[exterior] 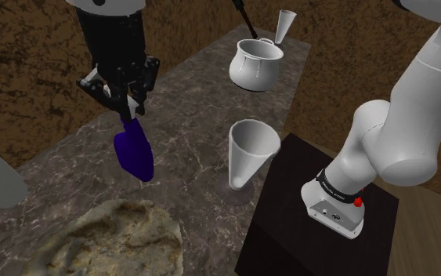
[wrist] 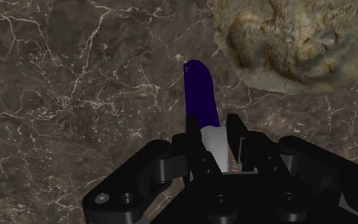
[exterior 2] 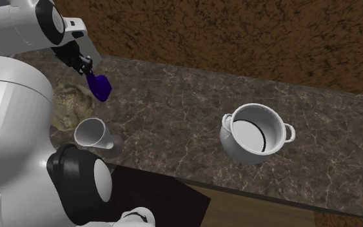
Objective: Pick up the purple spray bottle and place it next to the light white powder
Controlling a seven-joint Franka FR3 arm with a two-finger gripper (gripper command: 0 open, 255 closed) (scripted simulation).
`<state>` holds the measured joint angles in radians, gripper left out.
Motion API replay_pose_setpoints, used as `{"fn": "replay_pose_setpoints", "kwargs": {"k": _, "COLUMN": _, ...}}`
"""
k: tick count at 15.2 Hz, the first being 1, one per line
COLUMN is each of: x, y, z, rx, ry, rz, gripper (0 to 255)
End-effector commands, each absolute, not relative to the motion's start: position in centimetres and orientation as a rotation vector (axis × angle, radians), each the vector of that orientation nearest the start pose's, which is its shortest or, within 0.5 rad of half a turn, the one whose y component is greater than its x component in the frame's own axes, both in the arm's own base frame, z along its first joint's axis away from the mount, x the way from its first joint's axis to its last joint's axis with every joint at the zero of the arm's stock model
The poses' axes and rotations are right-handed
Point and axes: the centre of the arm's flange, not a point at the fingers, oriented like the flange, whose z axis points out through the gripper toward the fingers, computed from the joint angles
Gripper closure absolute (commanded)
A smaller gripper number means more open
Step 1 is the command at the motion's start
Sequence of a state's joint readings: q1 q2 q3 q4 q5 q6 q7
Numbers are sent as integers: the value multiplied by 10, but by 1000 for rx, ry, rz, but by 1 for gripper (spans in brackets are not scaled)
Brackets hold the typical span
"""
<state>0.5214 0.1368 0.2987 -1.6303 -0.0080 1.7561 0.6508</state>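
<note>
The gripper (exterior: 130, 110) clasps the purple bottle (exterior: 135, 153) by its pale neck, so it hangs clear of the counter (exterior: 195, 94), near the powder heap (exterior: 121, 239) at the counter's end.

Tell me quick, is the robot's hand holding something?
Gripper: shut on the purple spray bottle.

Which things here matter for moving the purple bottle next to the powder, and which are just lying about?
Part of the job:
- gripper, shut on the bottle
- bottle, purple, lifted off the counter
- powder pile, tan

Just lying about:
- pot, white
- near cone, white
- far cone, white
</note>
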Motion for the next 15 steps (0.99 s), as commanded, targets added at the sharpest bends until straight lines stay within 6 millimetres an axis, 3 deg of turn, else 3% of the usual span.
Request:
{"fn": "replay_pose_setpoints", "kwargs": {"k": 1, "x": 419, "y": 434, "z": 526, "rx": -3109, "ry": -262, "rz": 38, "gripper": 255}}
{"fn": "replay_pose_setpoints", "kwargs": {"k": 3, "x": 419, "y": 434, "z": 514, "rx": -3109, "ry": -262, "rz": 38, "gripper": 255}}
{"fn": "replay_pose_setpoints", "kwargs": {"k": 10, "x": 419, "y": 434, "z": 514, "rx": -3109, "ry": -262, "rz": 38, "gripper": 255}}
{"fn": "replay_pose_setpoints", "kwargs": {"k": 11, "x": 419, "y": 434, "z": 514, "rx": -3109, "ry": -262, "rz": 38, "gripper": 0}}
{"fn": "replay_pose_setpoints", "kwargs": {"k": 15, "x": 419, "y": 434, "z": 514, "rx": -3109, "ry": -262, "rz": 38, "gripper": 0}}
